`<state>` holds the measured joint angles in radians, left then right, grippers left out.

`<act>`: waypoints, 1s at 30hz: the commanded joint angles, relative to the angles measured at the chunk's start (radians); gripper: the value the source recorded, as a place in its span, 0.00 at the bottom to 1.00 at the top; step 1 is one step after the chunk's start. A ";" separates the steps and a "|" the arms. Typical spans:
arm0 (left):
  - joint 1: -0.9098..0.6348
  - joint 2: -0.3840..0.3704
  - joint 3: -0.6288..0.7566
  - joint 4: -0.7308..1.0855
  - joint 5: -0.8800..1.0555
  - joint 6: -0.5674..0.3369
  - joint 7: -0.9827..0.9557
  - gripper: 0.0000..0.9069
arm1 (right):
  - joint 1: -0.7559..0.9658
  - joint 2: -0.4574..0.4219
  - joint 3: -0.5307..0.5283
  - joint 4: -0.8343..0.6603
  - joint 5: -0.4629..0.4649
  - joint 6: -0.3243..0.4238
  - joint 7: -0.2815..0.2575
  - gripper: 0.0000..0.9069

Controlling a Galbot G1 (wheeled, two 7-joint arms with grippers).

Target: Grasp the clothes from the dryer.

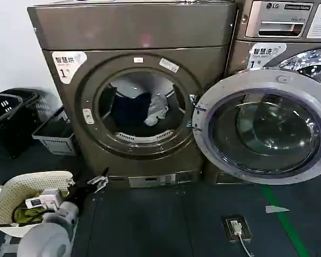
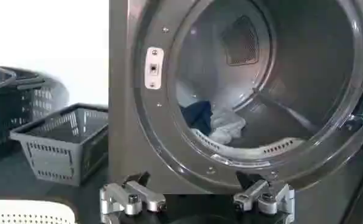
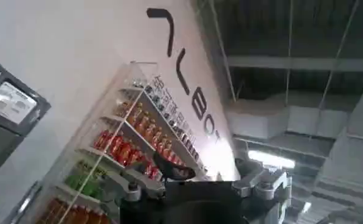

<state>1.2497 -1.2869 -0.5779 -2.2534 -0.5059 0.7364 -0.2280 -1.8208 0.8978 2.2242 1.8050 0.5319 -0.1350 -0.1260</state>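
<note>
Clothes [image 1: 144,110], navy and white, sit low in the open dryer [image 1: 134,96] drum, left end effector [image 2: 196,193] spread wide near its 6 o'clock, holding nothing.

White wall [image 1: 8,48]; dark floor [image 1: 166,219] with green tape line [image 1: 281,217]; grey baskets [image 1: 56,134]; floor socket [image 1: 236,227]; stocked drinks shelf [image 3: 126,149].
</note>
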 commanded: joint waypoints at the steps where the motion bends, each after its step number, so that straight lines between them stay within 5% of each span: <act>1: 0.001 0.001 0.000 0.000 0.001 0.049 0.002 1.00 | -0.003 0.002 -0.003 0.006 0.040 0.010 -0.012 1.00; 30: 0.013 0.000 -0.007 -0.010 0.010 0.049 0.014 1.00 | 0.005 0.013 -0.004 0.002 0.067 0.040 -0.030 1.00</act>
<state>1.2616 -1.2877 -0.5853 -2.2623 -0.4969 0.7364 -0.2146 -1.8156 0.9101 2.2198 1.8068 0.5960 -0.0964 -0.1545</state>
